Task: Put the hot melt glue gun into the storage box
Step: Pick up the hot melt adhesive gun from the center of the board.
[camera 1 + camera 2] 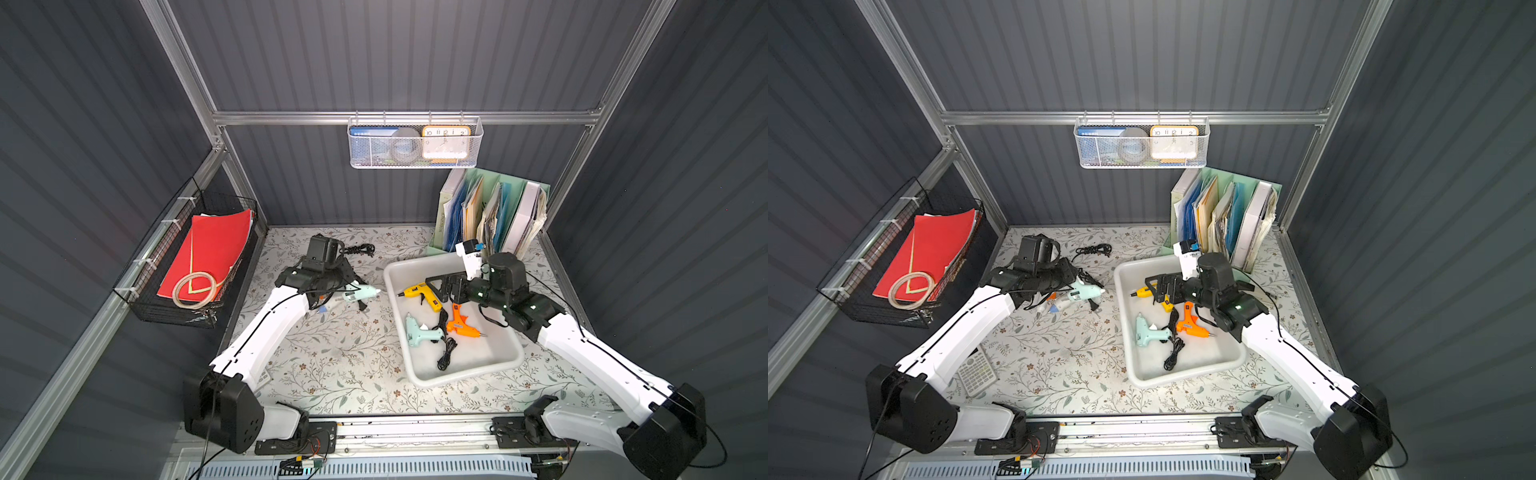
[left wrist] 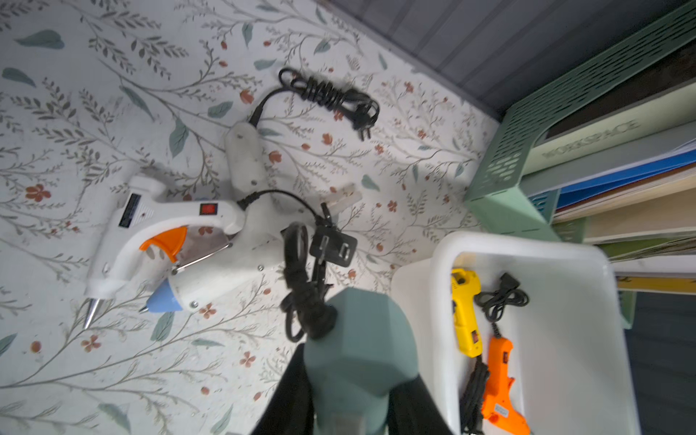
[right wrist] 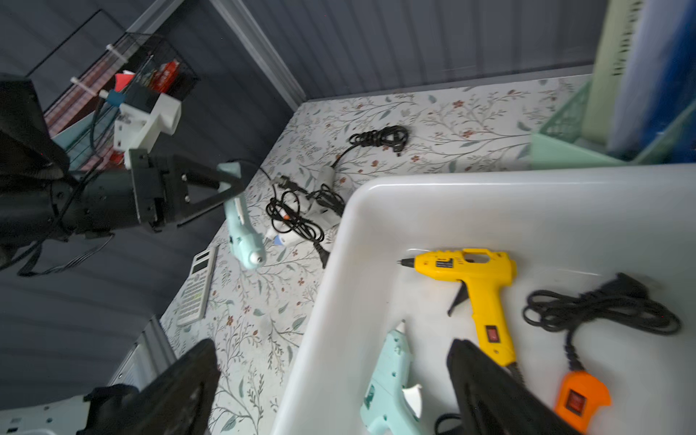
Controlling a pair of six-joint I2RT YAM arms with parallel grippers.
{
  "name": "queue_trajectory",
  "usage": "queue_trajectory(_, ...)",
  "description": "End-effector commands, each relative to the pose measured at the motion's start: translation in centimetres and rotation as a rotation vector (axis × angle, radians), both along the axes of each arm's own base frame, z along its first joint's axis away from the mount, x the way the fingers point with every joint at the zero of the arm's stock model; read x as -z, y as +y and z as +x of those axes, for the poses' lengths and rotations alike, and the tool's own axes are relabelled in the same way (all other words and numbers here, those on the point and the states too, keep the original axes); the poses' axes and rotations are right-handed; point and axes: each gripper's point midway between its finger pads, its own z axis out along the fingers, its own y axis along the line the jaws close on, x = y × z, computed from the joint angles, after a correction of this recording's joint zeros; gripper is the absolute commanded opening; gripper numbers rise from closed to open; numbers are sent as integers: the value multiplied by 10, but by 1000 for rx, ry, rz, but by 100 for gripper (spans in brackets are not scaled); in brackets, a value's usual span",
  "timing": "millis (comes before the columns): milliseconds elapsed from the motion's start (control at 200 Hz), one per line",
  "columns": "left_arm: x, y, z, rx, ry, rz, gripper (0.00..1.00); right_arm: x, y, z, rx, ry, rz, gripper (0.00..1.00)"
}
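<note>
My left gripper (image 1: 341, 286) (image 2: 350, 406) is shut on a mint hot melt glue gun (image 1: 360, 293) (image 1: 1081, 293) (image 2: 357, 354) (image 3: 241, 229). It holds the gun above the table, just left of the storage box (image 1: 461, 374) (image 1: 1187, 374) (image 2: 527, 244) (image 3: 452, 180); the gun's black cord (image 2: 301, 286) hangs from it. In the box lie a yellow gun (image 1: 422, 293) (image 3: 474, 271), a mint gun (image 1: 419, 332) and an orange gun (image 1: 461, 324). My right gripper (image 1: 440, 286) (image 1: 1160, 289) (image 3: 331, 395) hovers open over the box's far half, holding nothing. Two white glue guns (image 2: 150, 233) (image 2: 226, 271) lie on the table under the left gripper.
A black wire basket (image 1: 195, 257) with red folders hangs on the left wall. A white mesh basket (image 1: 415, 143) hangs on the back rail. A green file organiser (image 1: 490, 216) stands behind the box. A calculator (image 1: 977, 372) lies near the left arm, a coiled cord (image 1: 359, 249) at the back.
</note>
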Motion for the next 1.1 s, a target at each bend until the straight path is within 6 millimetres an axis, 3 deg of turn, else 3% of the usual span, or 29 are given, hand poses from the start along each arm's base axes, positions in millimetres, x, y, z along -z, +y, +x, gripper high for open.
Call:
queue_trajectory(0,-37,-12,18,-10,-142,-106,0,-22,32,-2,-139,-82,97,96)
queue_trajectory(220,-65,-33,33,40,-218,-230,0,-38,65,16,-220,-162,221,92)
queue_trajectory(470,-106,-46,44,81,-301,-316,0,-49,79,48,-187,-257,278,89)
queue_trajectory(710,-120,-56,49,114,-307,-368,0,-61,93,61,-210,-338,360,80)
queue_trajectory(720,-134,-57,50,119,-333,-376,0,-61,93,61,-211,-341,364,80)
queue_trajectory(735,-138,-57,50,121,-341,-379,0,-63,93,61,-212,-351,369,79)
queue_trajectory(1096,-149,-73,56,183,-335,-452,0,-72,108,72,-200,-461,358,66)
